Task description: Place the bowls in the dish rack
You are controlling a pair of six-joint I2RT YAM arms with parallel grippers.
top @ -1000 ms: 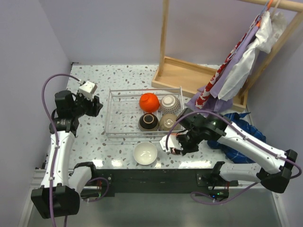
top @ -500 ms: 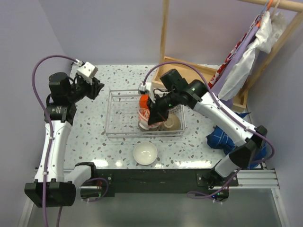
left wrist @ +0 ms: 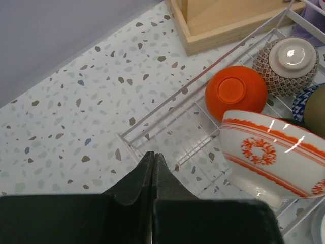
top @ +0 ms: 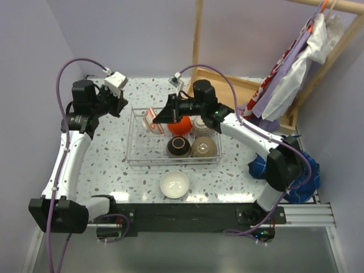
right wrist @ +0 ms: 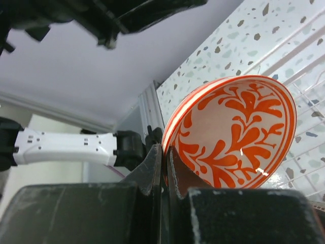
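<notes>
Hanging over the rack: the red-patterned bowl is held tilted on its side above the far-left part of the dish rack, where the wire floor is unoccupied. No contact with the wire can be made out.
Right gripper: its jaws are pinched on the bowl's rim, one finger inside and one outside. By this hold the bowl can be lowered edge first into the free space.
Already in the rack: the orange bowl and a small-patterned bowl are set upside down along the far side, presumably to drain. A dark brown bowl and a beige bowl appear to be placed upside down along the near side.
Left out: the white bowl is seen on the table, just near of the rack and not yet loaded.
Left gripper: its jaws are pressed together on nothing. It is held raised beyond the rack's far-left corner, likely so that the way is left free.
Far right: a wooden frame and hung cloths are seen beyond the rack's far-right corner.
</notes>
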